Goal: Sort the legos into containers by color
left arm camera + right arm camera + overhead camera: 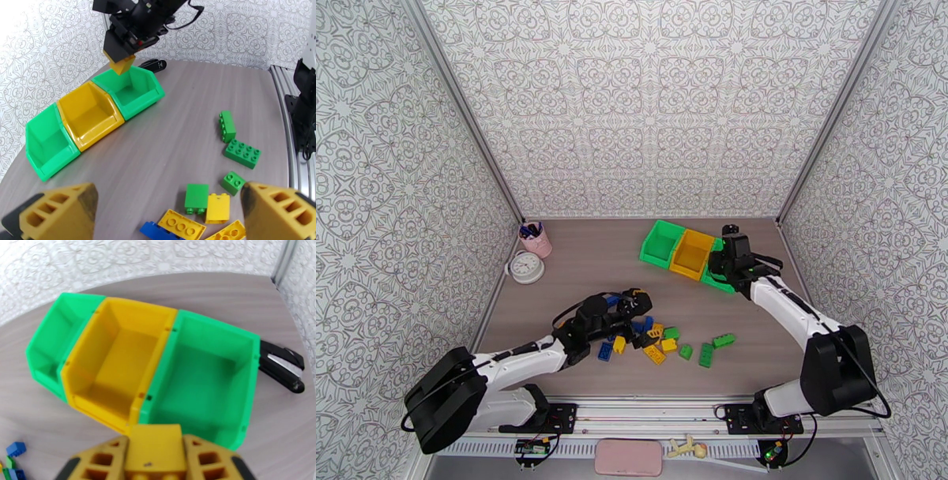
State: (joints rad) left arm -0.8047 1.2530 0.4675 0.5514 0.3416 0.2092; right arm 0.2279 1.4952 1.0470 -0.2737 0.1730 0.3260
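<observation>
Right gripper (154, 461) is pinched narrow on one yellow-orange brick (155, 439), held up in the air over the containers (687, 253), not yet let go.

Key relation for the drop: in the right wrist cam the brick sits approx. over the near wall where the yellow-orange bin (118, 354) meets the green end bin (201, 374), maybe a bit more on the green side. Left wrist cam agrees: brick hangs above the green end bin's rim, w/ the yellow-orange bin just beside it.

So the matching bin lies up and to the left of the fingers in the wrist view, i.e. toward the middle of the row. My read: it needs a short sideways shift that way before opening, else the brick could land in the wrong colour or clip the shared wall. Bins' long axes run away from the gripper, so there's more slack fwd/back than side to side.

Far green bin (51, 330) is beyond the yellow one. Bins look bare inside, so sorting is prob. at its start. Right arm is clearly the nearer one to the bins.

Left gripper (168, 205) is spread wide, holding nothing, low over the loose legos (663, 341) near the front edge, well apart from the bins. Blue, green & yellow bricks lie below and ahead of its fingers.
</observation>
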